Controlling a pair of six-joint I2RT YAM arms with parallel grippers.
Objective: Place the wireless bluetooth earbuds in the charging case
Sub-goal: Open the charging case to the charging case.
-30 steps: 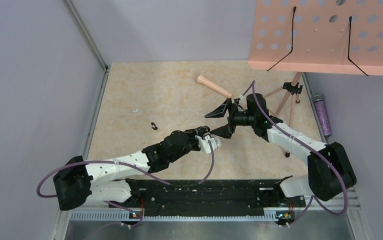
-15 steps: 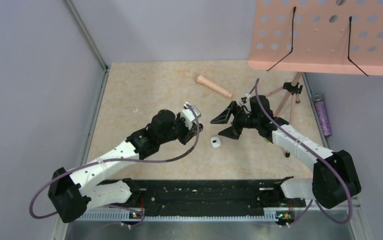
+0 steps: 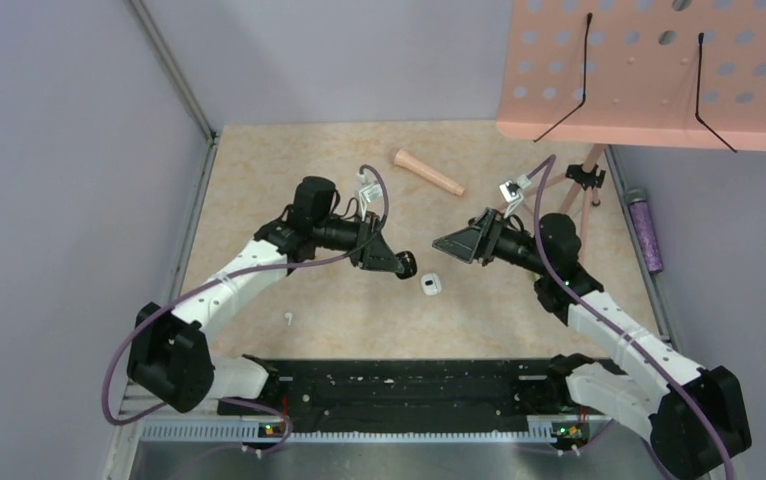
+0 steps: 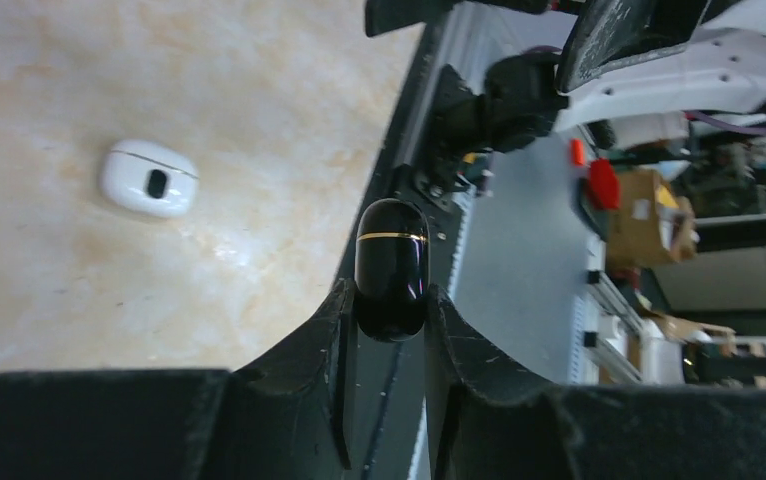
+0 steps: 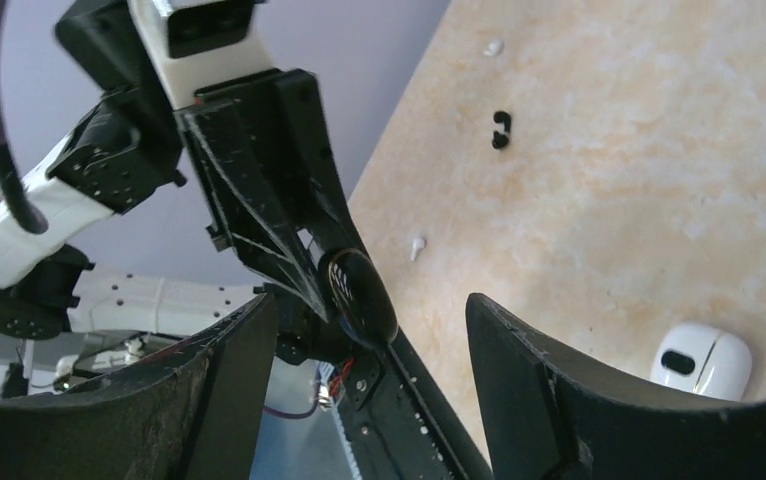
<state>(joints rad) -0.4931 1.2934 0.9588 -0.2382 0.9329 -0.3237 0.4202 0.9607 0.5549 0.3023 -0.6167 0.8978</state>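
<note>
My left gripper (image 3: 397,264) (image 4: 389,295) is shut on a glossy black oval case (image 3: 409,269) (image 4: 391,265) with a thin gold seam and holds it above the table. A closed white case (image 3: 431,285) (image 4: 149,179) (image 5: 704,362) with a dark slot lies on the table just right of it. My right gripper (image 3: 444,243) (image 5: 371,300) is open and empty, and faces the black case (image 5: 359,290) from the right. One tiny white earbud (image 3: 286,319) (image 5: 416,246) lies on the table near the left arm. A second tiny white bit (image 5: 494,47) lies farther back.
A peach cone-shaped peg (image 3: 427,172) lies at the back. A peach perforated stand (image 3: 649,70) on a tripod (image 3: 579,190) fills the back right. A purple cylinder (image 3: 645,230) lies by the right wall. A small black hook (image 5: 500,130) lies on the table. A black rail (image 3: 409,385) runs along the near edge.
The left gripper left the white case on the table, rose a little and turned, and now holds the black oval case. The right arm drew back to the right, jaws still open.
</note>
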